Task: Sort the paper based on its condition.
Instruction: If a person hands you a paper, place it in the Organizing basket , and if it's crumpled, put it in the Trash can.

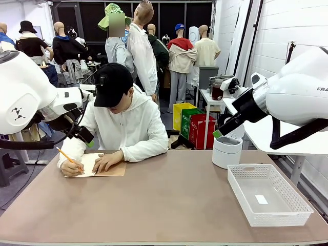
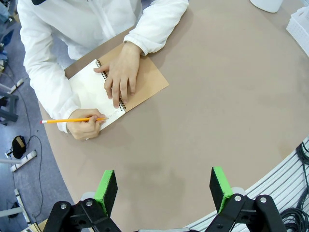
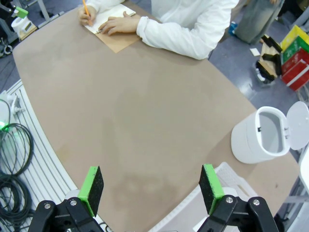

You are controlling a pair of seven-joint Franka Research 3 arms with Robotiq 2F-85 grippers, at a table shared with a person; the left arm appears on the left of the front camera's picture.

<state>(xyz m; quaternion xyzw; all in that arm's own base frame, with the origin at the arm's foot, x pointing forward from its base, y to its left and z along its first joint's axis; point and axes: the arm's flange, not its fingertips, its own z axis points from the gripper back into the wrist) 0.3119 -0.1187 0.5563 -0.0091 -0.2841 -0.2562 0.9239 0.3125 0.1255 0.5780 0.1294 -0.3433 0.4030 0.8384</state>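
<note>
Right tool open above table.

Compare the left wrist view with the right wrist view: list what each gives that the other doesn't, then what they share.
Left wrist view: the left gripper, open above the table; the spiral binding of the notebook under the person's flat hand; the orange pencil at full length.
Right wrist view: the right gripper, open; the white bin with its lid up and its inside on show; red, green and yellow boxes on the floor.
Shared: the person in white sleeves writing in the notebook on the brown table.
</note>
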